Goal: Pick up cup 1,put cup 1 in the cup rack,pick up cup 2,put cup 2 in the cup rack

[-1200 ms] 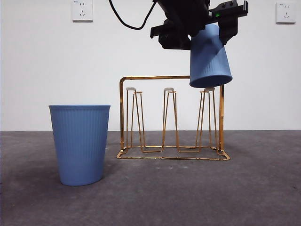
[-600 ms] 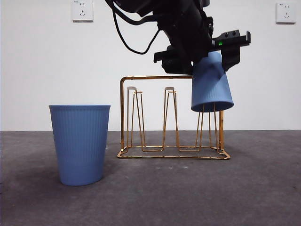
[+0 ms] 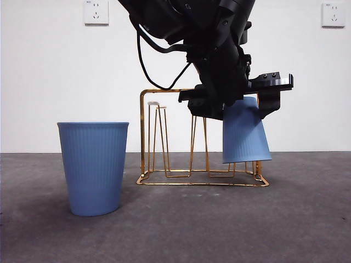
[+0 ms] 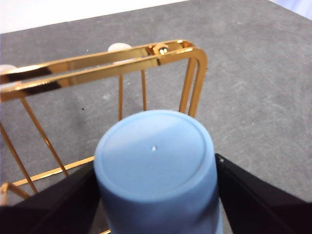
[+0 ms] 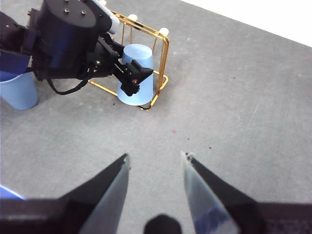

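Here you see two ribbed pale-blue cups: the inverted cup (image 3: 244, 134) sits over the cup rack's (image 3: 164, 92) 3 o'clock prong, your left gripper (image 4: 156, 190) clamped on it. The upright cup (image 3: 93, 167) stands at the rack's 9 o'clock. Your right gripper (image 5: 155, 171) hangs apart, jaws spread.

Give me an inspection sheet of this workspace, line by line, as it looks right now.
Surface: dark grey table, bare around the things.
Job's things: gold cup rack; inverted blue cup low over its end prong; second blue cup upright beside the rack.
Clutter: nothing seen.
Grippers: left gripper clamps the inverted cup; right gripper open, away from the rack.
Cables: black cable on the left arm.
Surroundings: white wall, two sockets.
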`<state>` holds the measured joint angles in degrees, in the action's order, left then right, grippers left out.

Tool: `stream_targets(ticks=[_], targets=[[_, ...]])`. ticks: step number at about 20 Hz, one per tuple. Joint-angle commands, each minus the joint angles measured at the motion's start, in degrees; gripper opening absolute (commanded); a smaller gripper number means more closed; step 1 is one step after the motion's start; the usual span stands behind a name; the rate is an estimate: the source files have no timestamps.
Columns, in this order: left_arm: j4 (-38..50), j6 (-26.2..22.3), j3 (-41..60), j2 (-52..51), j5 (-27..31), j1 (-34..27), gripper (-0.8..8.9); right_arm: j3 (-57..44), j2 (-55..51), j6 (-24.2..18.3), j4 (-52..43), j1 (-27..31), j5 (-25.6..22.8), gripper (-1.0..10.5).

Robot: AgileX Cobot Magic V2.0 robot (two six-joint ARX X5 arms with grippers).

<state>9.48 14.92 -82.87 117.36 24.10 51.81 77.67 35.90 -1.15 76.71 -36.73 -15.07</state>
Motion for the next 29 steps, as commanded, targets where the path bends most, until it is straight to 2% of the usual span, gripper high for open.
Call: stream_targets(ticks=[1, 5, 6, 8, 9, 10, 16, 21, 29], targets=[[-1.31, 1.36, -0.17, 0.96, -0.11, 0.31, -0.07, -0.46, -0.17, -0.37, -0.42, -0.07, -0.15, 1.9], [-5.79, 1.75, -0.17, 0.96, -0.66, 0.2, 0.16, -0.46, -0.17, -0.55, -0.46, -0.07, -0.15, 1.9], [-6.19, 2.12, -0.17, 0.96, -1.25, 0.2, 0.85, -0.46, -0.17, -0.59, -0.46, -0.07, -0.15, 1.9], [-6.29, 3.43, -0.17, 0.96, -2.97, 0.2, 2.98, -0.46, -0.17, -0.79, -0.46, -0.07, -0.15, 1.9], [-6.27, 3.5, -0.17, 0.96, -3.65, 0.13, 3.71, -0.46, -0.17, -0.83, -0.46, -0.07, -0.15, 1.9], [-6.56, 3.52, -0.17, 0.96, -3.87, 0.13, 3.88, -0.46, -0.17, -0.98, -0.46, -0.07, -0.15, 1.9], [-11.87, 5.42, -0.17, 0.96, -8.11, -0.02, 3.89, -0.46, -0.17, -1.92, -0.48, -0.07, -0.13, 1.9], [-14.21, 6.78, -0.17, 0.94, -9.57, -0.02, 4.5, -0.46, -0.17, -1.92, -0.74, -0.07, -0.11, 1.9], [-22.36, 9.11, -0.17, 0.92, -12.96, -0.13, 4.48, -0.46, -0.17, -2.08, -0.81, -0.07, -0.13, 1.9]])
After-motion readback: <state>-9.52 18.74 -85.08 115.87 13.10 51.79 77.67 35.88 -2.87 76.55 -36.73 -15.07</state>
